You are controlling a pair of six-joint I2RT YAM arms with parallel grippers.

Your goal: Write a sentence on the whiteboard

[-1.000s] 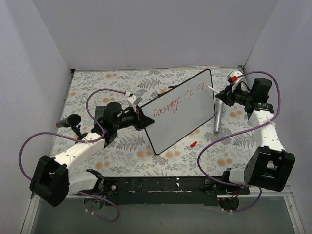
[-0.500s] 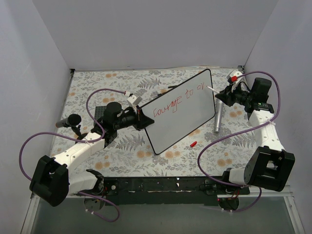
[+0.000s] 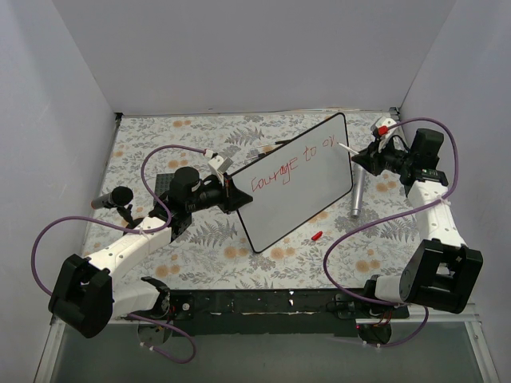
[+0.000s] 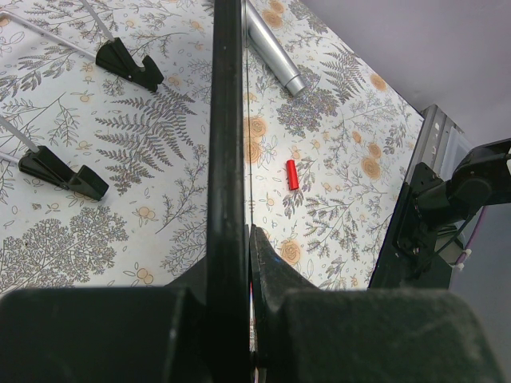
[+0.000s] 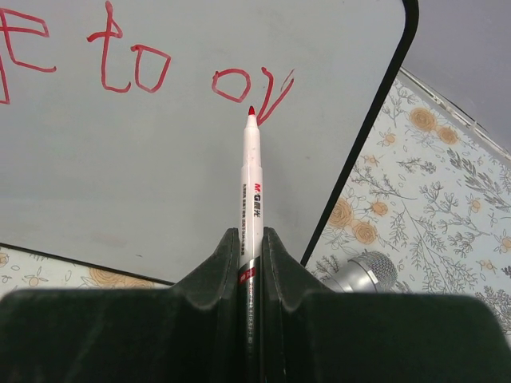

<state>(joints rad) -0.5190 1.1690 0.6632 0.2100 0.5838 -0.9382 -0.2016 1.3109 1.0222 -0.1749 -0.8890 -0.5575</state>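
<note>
The whiteboard stands tilted in the middle of the table, its face toward the right arm. Red handwriting on it reads "courage to ov" in one slanted line; the right wrist view shows the end "to ov". My left gripper is shut on the board's left edge, seen edge-on in the left wrist view. My right gripper is shut on a white marker with a red tip, which is at the board just below the "v".
A red marker cap lies on the floral tablecloth in front of the board, also in the left wrist view. A silver microphone lies right of the board. A black microphone lies at the far left. Grey walls enclose the table.
The right gripper and marker have shifted very slightly; the writing looks the same. The left arm and board have not moved.
</note>
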